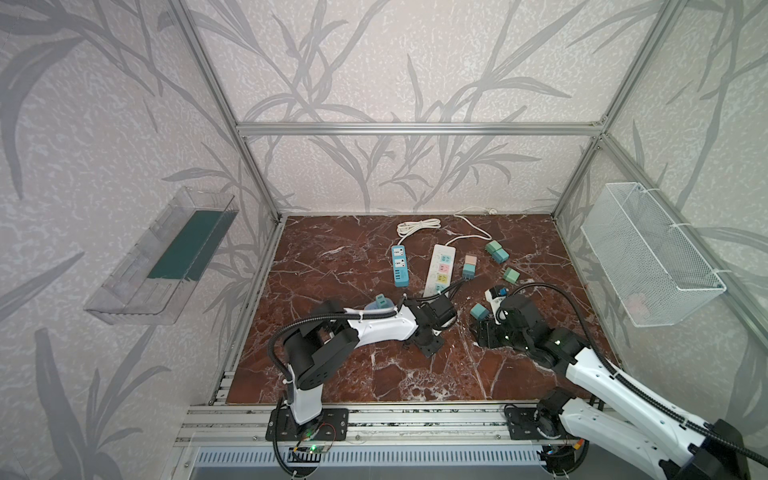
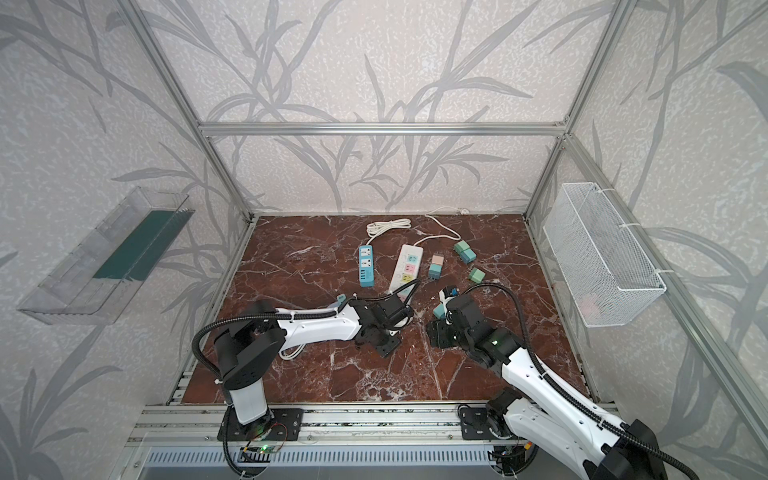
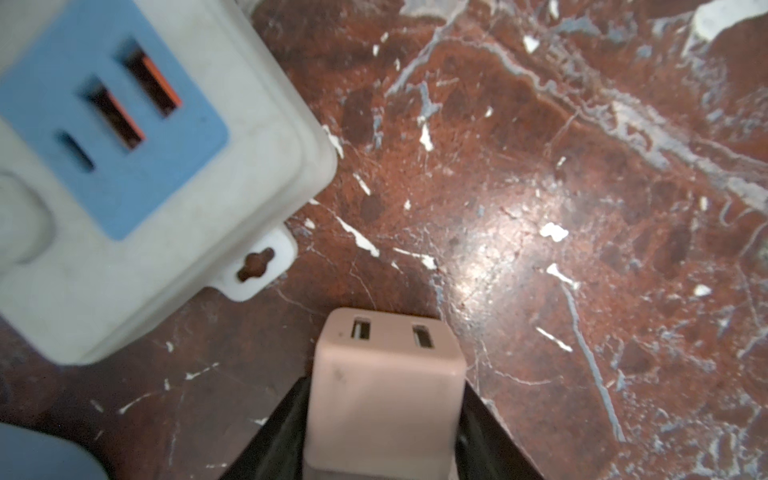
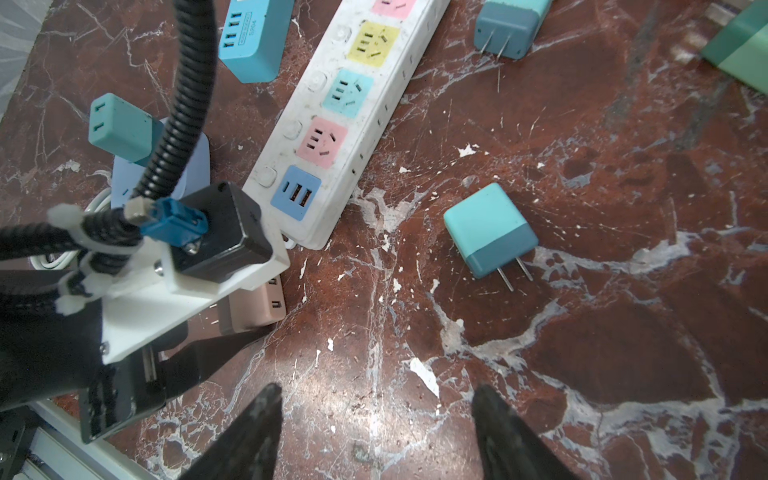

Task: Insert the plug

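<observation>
Left wrist view: left jaws clench the pink plug beside the white power strip, presumably to lift it. Right jaws gape, empty.

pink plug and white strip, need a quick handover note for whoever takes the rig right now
Left gripper: shut on the pink plug, held just off the USB end of the white power strip, not in any socket.
Right gripper: open and empty, near a loose teal plug.
Done: plug grasped.
Left: line its prongs (hidden from view) up with a socket, perhaps the free pink socket, and press in. The right gripper could probably steady the strip.
</observation>
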Motion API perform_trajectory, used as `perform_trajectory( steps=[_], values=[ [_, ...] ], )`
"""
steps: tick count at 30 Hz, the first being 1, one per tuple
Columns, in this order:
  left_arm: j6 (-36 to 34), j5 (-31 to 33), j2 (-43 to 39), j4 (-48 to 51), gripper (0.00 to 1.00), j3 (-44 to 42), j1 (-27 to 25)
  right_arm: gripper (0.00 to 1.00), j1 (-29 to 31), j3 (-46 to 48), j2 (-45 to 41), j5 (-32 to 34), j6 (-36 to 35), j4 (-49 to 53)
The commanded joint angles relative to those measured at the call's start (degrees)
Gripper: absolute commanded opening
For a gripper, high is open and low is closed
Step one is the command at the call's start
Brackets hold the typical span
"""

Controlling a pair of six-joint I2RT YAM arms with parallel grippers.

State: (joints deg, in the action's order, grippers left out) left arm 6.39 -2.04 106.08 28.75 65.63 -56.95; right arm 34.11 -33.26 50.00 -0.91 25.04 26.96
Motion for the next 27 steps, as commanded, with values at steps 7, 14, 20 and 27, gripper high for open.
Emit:
perform_trajectory(
  steps=[7,14,20,27],
  values=[
    [-0.1,1.0,-4.2,-5.2,0.34,-4.9,0.1,0.72,-0.3,-2.5,-1.9,1.2,0.2,3.1],
    [0.9,1.2,-18.6,-29.3,0.30,-19.3,-0.2,0.66,-0.3,-5.9,-1.2,-0.2,1.9,5.4],
    [-5.7,6.9,-25.8,-61.0,0.22,-34.8,-2.0,0.56,-0.2,-10.3,0.1,-7.2,2.8,5.3],
    [-14.6,6.9,-24.1,-78.0,0.22,-41.4,-4.8,0.48,2.2,-14.4,4.6,-13.0,2.4,4.8]
  ],
)
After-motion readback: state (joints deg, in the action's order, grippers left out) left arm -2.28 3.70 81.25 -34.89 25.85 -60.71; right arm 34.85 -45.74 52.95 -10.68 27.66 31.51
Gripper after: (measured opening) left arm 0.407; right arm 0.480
